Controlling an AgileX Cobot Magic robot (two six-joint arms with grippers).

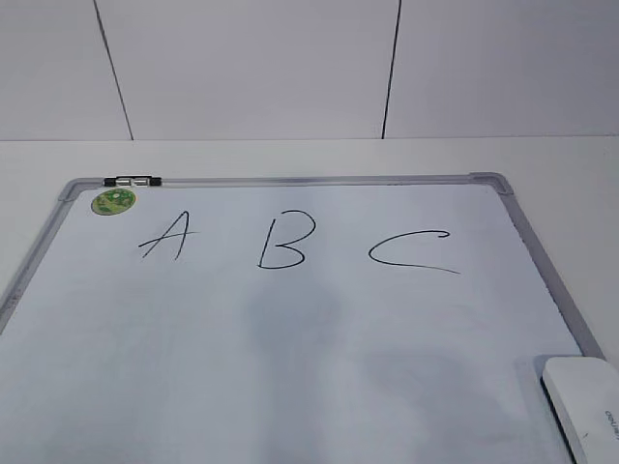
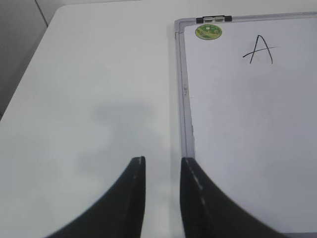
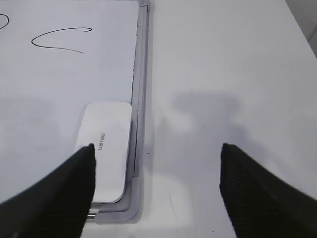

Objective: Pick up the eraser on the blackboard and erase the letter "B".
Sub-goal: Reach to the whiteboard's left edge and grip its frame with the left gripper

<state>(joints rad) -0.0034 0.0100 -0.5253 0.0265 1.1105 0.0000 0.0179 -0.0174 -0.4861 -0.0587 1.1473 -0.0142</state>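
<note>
The blackboard (image 1: 290, 367) is a white board with a grey frame, lying flat on the table. The black letter "B" (image 1: 282, 241) stands between an "A" (image 1: 164, 236) and a "C" (image 1: 411, 250). The white eraser (image 1: 585, 394) lies in the board's near right corner; in the right wrist view (image 3: 108, 148) it sits against the frame. My right gripper (image 3: 156, 163) is open wide above it, left finger over the eraser, right finger over bare table. My left gripper (image 2: 162, 166) is open by a narrow gap, empty, at the board's left frame (image 2: 184, 99).
A round green sticker (image 1: 113, 201) and a black clip (image 1: 133, 181) sit at the board's far left corner. White table (image 2: 99, 99) surrounds the board on both sides. A white panelled wall (image 1: 251, 68) stands behind.
</note>
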